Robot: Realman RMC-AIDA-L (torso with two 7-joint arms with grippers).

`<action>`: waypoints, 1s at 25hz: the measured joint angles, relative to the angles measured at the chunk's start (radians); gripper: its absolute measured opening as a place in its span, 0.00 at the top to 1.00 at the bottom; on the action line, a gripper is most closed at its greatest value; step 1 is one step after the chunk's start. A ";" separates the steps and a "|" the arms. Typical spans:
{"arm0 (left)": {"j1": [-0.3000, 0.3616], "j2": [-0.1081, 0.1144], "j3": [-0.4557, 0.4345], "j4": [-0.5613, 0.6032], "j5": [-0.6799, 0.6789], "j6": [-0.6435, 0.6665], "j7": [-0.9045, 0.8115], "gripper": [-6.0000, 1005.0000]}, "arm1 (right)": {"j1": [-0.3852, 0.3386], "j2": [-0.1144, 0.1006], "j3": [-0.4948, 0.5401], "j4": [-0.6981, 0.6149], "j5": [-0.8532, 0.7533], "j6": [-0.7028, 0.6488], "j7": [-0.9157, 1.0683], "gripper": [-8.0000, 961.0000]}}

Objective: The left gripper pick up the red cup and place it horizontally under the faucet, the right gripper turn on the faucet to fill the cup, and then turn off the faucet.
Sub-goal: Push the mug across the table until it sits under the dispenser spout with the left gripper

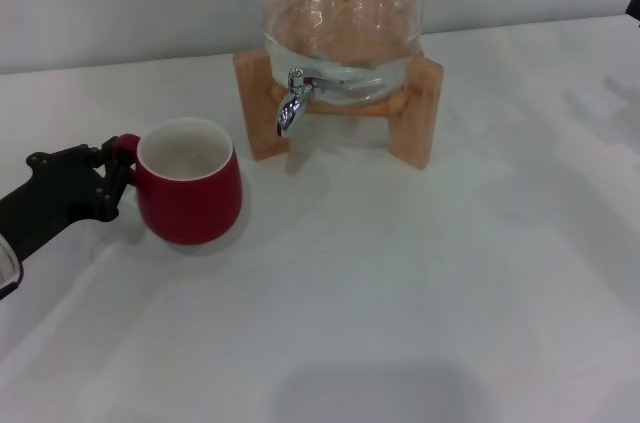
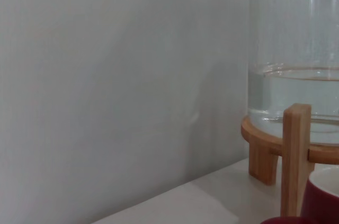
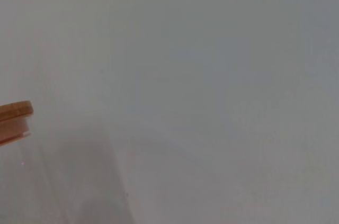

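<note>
Dark red cup [image 1: 190,195] upright on white table [image 1: 420,283], left of and in front of chrome faucet [image 1: 290,108], black left gripper [image 1: 112,178] clenched on cup's handle, glass jar [image 1: 342,23] on wooden stand [image 1: 415,113], right gripper [image 1: 634,7] barely visible at far right edge, finger state unclear.

Looks like a bare lab test bench: a plain white worktop [image 1: 420,283] runs up to a blank pale wall [image 2: 106,75] behind the glass dispenser jar [image 1: 342,23], which sits on its wooden stand [image 1: 415,128]. Nothing homely near that jar, just staged props.
</note>
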 joint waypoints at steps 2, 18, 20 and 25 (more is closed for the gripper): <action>-0.007 0.000 0.009 0.000 0.000 0.007 -0.005 0.86 | 0.000 0.000 0.000 0.003 0.000 0.002 0.000 0.18; -0.059 0.001 0.111 0.003 0.002 0.078 -0.114 0.86 | 0.001 0.000 0.006 0.012 0.000 0.021 -0.002 0.18; -0.061 0.001 0.123 0.003 0.002 0.081 -0.127 0.86 | 0.002 0.000 0.006 0.012 0.000 0.021 -0.002 0.18; -0.081 0.001 0.159 0.001 0.004 0.096 -0.162 0.86 | 0.006 0.000 0.004 0.012 0.001 0.021 -0.002 0.18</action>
